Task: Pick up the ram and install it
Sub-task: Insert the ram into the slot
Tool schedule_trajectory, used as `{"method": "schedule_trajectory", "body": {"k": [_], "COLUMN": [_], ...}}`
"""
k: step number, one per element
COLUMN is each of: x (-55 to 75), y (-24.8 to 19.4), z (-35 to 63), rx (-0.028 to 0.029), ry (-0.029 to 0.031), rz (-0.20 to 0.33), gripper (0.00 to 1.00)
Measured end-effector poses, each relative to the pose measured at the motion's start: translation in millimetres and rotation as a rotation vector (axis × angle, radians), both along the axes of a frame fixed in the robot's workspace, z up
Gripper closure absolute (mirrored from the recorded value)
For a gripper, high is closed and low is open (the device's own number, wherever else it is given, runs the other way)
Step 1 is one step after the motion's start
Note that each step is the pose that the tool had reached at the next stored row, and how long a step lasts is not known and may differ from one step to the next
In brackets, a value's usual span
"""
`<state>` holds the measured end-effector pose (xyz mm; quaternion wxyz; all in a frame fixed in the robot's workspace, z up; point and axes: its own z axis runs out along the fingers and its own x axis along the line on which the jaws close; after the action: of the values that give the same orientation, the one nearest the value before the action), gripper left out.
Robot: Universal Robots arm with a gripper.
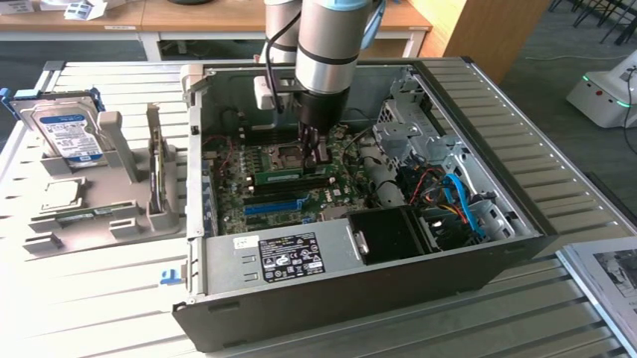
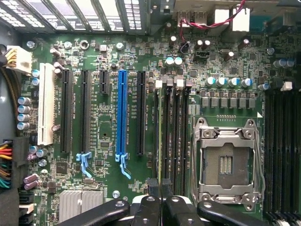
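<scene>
Since the claw (image 1: 318,160) is clenched on the thin top edge of the ram (image 1: 279,177), low inside the open computer case (image 1: 497,156), the step in hand looks like seating the stick in its slot. Doing it well is mostly a matter of alignment: the stick has to stand square and run exactly along the slot, with the push going straight down and evenly, never at a tilt. From the wrist the ram (image 2: 160,141) shows edge-on as a pale green line running out from between the black fingers (image 2: 151,188). It lies along the bank of black memory slots (image 2: 175,136), between the long blue slot (image 2: 122,113) and the square metal processor socket (image 2: 226,162). Whether it is already bottomed in a slot I cannot tell. Toward the exterior view's left it reaches out from the claw, near the middle of the motherboard (image 1: 234,190). The stick looks flat, rigid and slim — likely brittle under a twist. The slots are narrow channels of hard plastic. The motherboard is matt green, crowded with shiny round capacitors (image 2: 233,81) and fine solder — little room for a sideways slip.
</scene>
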<state>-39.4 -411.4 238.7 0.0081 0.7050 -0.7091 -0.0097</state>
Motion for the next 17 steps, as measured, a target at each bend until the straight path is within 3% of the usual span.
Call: {"method": "schedule_trajectory", "body": {"k": [7, 12, 17], "x": [-0.1, -1.6, -2.0], "y": [0.0, 0.0, 0.0], "z": [0.0, -0.1, 0.0], "rx": [0.0001, 0.001, 0.001], "ry": [-0.0001, -0.0109, -0.0124], "rz": [-0.007, -0.007, -0.007], "gripper": [0.89, 0.89, 0.89]}}
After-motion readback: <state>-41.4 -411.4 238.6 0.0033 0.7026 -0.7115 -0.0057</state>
